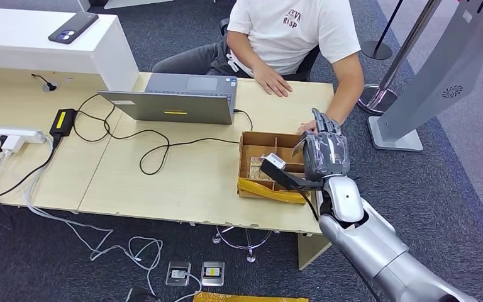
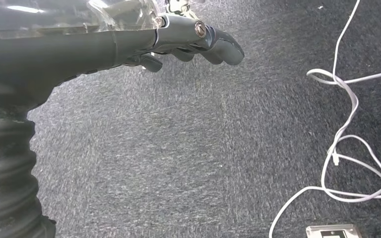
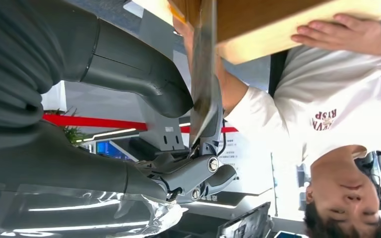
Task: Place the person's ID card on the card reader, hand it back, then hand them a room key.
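My right hand (image 1: 326,153) is raised over the right end of a compartmented cardboard box (image 1: 251,143) on the wooden table (image 1: 182,182). It pinches a thin card (image 3: 204,74), seen edge-on, between thumb (image 3: 144,79) and fingers (image 3: 198,173). I cannot read which card it is. The seated person's hand (image 1: 308,128) is just behind my hand, close to the card; their other hand (image 1: 273,80) lies flat on the table. A small black and white device (image 1: 274,165) sticks out from my right wrist over the box. My left hand (image 2: 178,42) hangs over the carpet, fingers apart, holding nothing.
A grey laptop (image 1: 176,99) stands at the table's middle, with black cables and a power adapter (image 1: 63,119) to its left. A phone (image 1: 73,27) lies on the white counter. A grey kiosk stand (image 1: 427,82) and a stanchion base (image 1: 377,49) stand to the right.
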